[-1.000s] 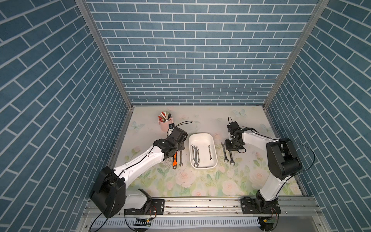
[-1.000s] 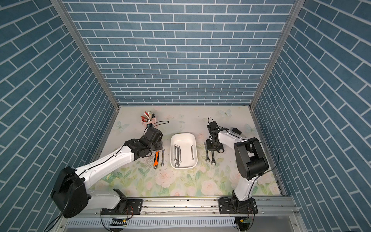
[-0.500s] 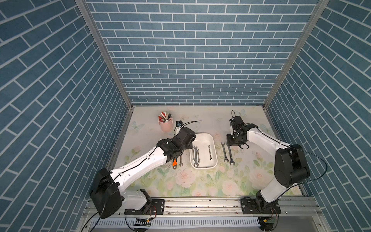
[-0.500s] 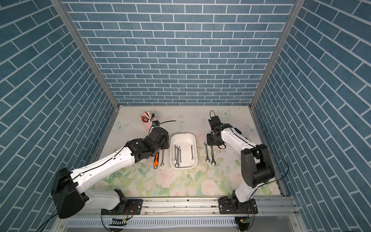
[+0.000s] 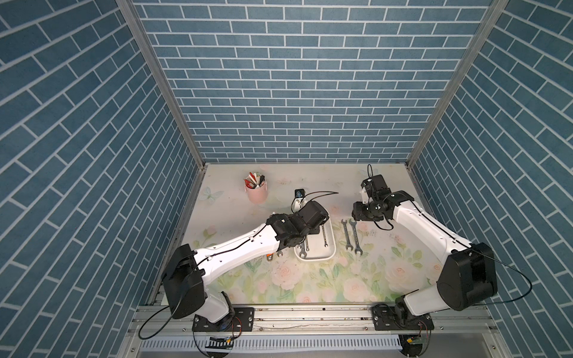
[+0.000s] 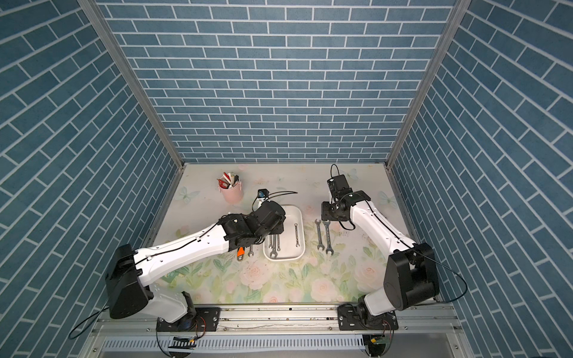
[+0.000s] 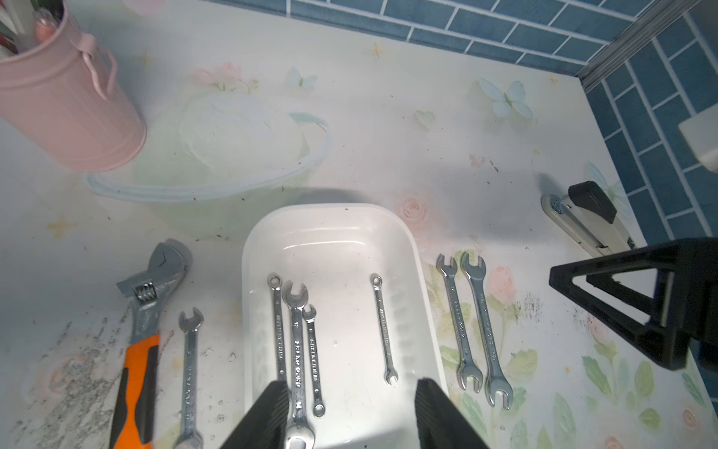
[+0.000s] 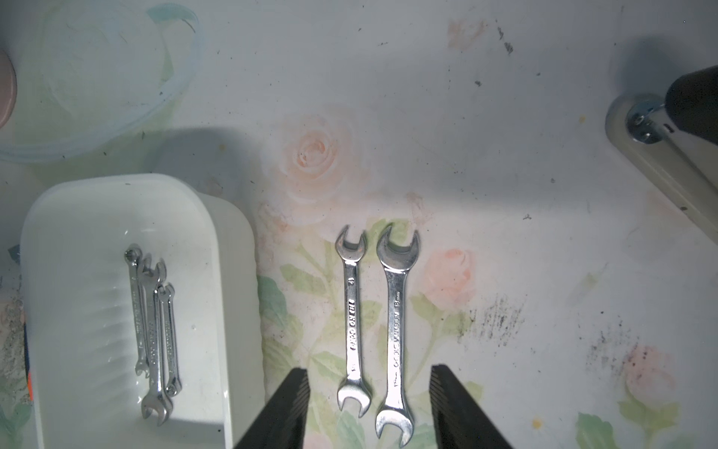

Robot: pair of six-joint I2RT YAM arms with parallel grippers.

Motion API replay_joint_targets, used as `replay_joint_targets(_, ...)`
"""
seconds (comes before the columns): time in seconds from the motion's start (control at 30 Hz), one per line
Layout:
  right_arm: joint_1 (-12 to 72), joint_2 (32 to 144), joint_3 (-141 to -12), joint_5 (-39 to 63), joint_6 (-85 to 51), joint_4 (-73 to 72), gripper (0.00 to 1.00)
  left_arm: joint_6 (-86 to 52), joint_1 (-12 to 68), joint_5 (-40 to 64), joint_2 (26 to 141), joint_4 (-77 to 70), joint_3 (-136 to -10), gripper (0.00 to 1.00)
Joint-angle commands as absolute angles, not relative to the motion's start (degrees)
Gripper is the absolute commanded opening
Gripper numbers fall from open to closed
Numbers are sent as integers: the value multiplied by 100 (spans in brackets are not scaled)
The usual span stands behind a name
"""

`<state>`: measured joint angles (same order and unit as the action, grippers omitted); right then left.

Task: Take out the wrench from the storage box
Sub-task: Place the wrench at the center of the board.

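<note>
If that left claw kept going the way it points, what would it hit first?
Probably the wrenches lying in the white storage box; the left gripper hangs open above them, though depth is unclear.

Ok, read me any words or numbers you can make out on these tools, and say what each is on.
"VANADIUM": stamped on the longer wrench lying on the table; the rest of its stamp is blurred.
Unreadable: the stamp on the shorter wrench beside it.
Too blurred to read: the lettering on the wrenches in the storage box.
</note>
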<state>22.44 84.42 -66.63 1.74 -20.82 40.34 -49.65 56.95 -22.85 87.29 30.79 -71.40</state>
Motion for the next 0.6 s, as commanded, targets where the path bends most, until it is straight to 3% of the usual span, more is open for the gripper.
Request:
replay_joint_targets(0.0,2224,8198,-6477,253,-2200,3968,60,-5144,5727,-2237,8994,3304,-7324,62)
replay_joint_targets(0.2,2213,8007,-6124,134,-2197,3811,64,-5026,5729,-2068,9668,3405,-7686,60)
replay_joint_targets(0.33,2172,7948,-5967,72,-2188,3793,65,-4975,5698,-1951,10195,3505,-7920,48)
replay_joint_targets(0.57,2107,7919,-5880,110,-2180,3770,65,-4966,5532,-1580,10911,3580,-8016,37)
